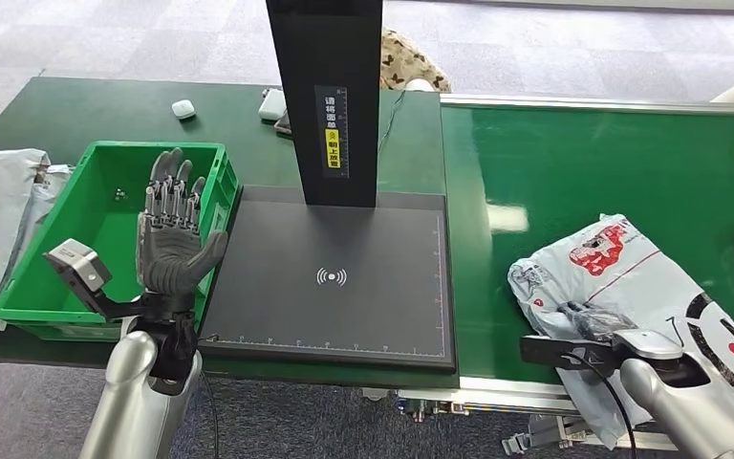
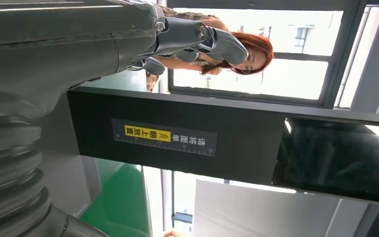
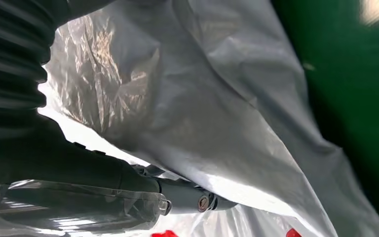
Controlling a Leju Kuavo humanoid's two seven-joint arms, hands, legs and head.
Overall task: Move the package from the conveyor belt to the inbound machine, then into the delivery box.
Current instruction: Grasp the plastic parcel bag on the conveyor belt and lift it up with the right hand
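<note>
On conveyor belt [image 1: 573,172], near its front edge: package [image 1: 631,277], grey plastic, crumpled. My right hand [image 1: 597,320] on it, fingers [image 3: 197,200] sunk in folds; grip hard to make out, cannot tell. My left hand [image 1: 172,234] raised, fingers spread, holding nothing, above green delivery box [image 1: 105,158]. Inbound machine [image 1: 344,277] plate bare between box and belt.

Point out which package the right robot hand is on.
The grey package with red print on the belt, under the right robot hand; the others lie apart.

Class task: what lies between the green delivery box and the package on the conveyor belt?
In the head view, the black inbound machine lies between the green box and the package.
</note>
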